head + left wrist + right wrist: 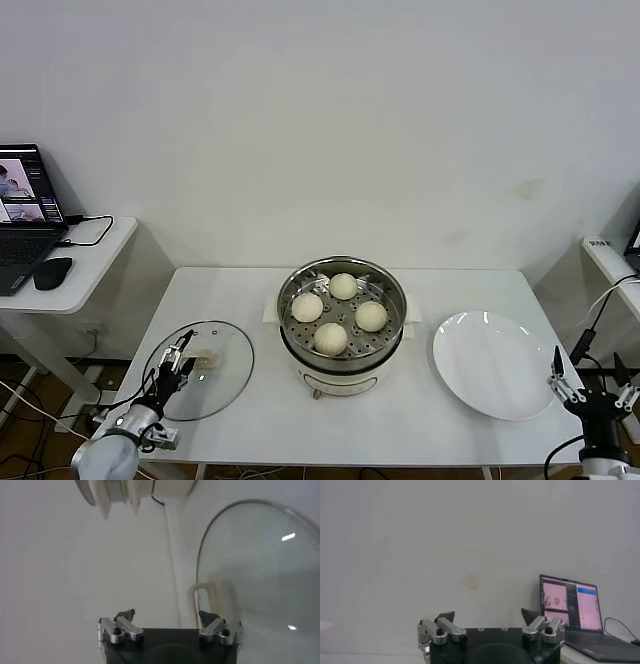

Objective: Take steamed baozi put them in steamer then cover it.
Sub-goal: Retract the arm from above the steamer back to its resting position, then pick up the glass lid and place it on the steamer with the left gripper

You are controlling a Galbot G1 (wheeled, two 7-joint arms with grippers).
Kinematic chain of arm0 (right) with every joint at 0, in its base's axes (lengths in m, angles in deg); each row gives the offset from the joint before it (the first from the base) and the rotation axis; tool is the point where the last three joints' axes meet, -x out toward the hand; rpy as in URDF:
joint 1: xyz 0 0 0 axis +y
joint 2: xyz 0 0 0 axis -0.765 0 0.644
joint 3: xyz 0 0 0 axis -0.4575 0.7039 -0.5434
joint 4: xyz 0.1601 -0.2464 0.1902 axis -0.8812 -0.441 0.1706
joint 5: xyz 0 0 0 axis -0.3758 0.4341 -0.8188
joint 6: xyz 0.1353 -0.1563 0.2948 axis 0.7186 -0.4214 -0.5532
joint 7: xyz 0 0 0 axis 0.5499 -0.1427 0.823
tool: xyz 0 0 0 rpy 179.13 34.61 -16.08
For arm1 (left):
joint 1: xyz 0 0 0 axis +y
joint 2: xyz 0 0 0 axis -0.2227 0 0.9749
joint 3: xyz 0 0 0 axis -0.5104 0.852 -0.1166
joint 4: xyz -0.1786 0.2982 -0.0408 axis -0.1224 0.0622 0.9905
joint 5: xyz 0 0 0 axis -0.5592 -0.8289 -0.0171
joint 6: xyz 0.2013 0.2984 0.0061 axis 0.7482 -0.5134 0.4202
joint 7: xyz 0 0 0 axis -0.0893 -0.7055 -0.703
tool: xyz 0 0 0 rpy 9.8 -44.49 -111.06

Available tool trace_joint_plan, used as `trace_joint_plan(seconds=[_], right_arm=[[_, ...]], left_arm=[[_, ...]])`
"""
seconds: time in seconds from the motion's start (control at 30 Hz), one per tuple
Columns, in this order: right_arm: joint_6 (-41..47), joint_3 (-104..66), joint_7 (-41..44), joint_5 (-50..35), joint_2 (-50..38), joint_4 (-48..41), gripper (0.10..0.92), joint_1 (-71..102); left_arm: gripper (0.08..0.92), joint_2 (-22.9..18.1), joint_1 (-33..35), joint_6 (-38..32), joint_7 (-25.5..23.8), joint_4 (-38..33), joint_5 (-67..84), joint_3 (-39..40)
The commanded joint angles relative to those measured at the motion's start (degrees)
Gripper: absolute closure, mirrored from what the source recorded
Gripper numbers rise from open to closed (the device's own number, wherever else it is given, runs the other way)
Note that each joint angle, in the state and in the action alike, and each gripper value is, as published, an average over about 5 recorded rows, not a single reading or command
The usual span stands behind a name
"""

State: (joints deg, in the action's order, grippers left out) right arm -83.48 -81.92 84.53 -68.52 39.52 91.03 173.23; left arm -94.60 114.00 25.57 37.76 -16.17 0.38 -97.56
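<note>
Four small, round, cream-white steamed baozi (338,312) sit on the perforated tray inside the round, shiny stainless-steel steamer (392,322), which stands on its white electric base at the middle of the white desk (260,410). The buns lie in a loose ring, near one another but apart.

The round clear glass cover (222,375), with metal rim and a cream-white oblong handle at its centre, lies flat on the desk to the robot's left of the steamer, well apart from it. The left gripper (178,362) hangs over the near-left part of this cover, its jaws released and spread wide. In the left wrist view one black fingertip (208,617) shows over the glass by the handle (200,597) and the other stands off beyond the rim; whether either fingertip touches the cover is hard to tell from here. The same view shows the steamer's base (140,490) farther off.

A flat round white plate (495,365) lies on the desk to the robot's right of the steamer. The right gripper (590,380) hangs past the desk's right edge, just beside the plate, jaws released and holding nothing.

A separate side desk (95,260) on the robot's left carries an open black laptop (25,215) and a black mouse (52,272).
</note>
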Motion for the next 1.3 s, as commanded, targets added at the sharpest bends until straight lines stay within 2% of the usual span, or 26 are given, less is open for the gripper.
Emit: trace_joint_plan(seconds=[0.03, 0.17, 0.27, 0.63, 0.9, 0.97, 1.1, 1.2, 1.3], right_arm=[[-0.2, 0.0, 0.1, 0.3, 0.3, -0.2, 0.202, 0.2], [-0.3, 0.2, 0.1, 0.6, 0.3, -0.6, 0.203, 0.1], [-0.5, 0.3, 0.1, 0.8, 0.2, -0.9, 0.203, 0.0], [-0.7, 0.7, 0.2, 0.9, -0.1, -1.2, 0.203, -0.1], [-0.8, 0.7, 0.3, 0.8, -0.5, -1.1, 0.203, -0.1], [-0.7, 0.9, 0.3, 0.9, -0.5, -1.0, 0.203, -0.2], [-0.8, 1.5, 0.5, 1.1, -0.5, -1.0, 0.202, -0.3], [-0.8, 1.9, 0.5, 1.3, -0.6, -1.0, 0.203, -0.4], [-0.8, 2.3, 0.6, 1.5, -0.6, -0.9, 0.202, -0.4]], left_arm=[[0.177, -0.7, -3.7, 0.0, -0.8, 3.3, 1.5, 1.4], [0.186, -0.8, -3.7, 0.1, -1.2, 2.9, 2.6, 1.6], [0.237, -0.7, -3.8, 0.1, -1.6, 3.0, 3.1, 1.8], [0.554, -1.2, -4.9, 0.3, -0.7, 8.0, 3.4, 1.2], [0.779, -1.9, -5.0, -0.1, 5.4, 9.1, 3.7, 0.2], [0.833, -2.0, -4.6, 0.0, 7.1, 7.6, 3.8, -0.3], [0.866, -1.4, -2.4, 2.1, 8.6, 1.1, 4.8, -1.4], [0.866, -0.2, -0.1, 6.1, 7.4, -5.3, 7.5, -2.3], [0.866, 1.6, 1.9, 11.3, 3.9, -12.9, 12.2, -3.1]])
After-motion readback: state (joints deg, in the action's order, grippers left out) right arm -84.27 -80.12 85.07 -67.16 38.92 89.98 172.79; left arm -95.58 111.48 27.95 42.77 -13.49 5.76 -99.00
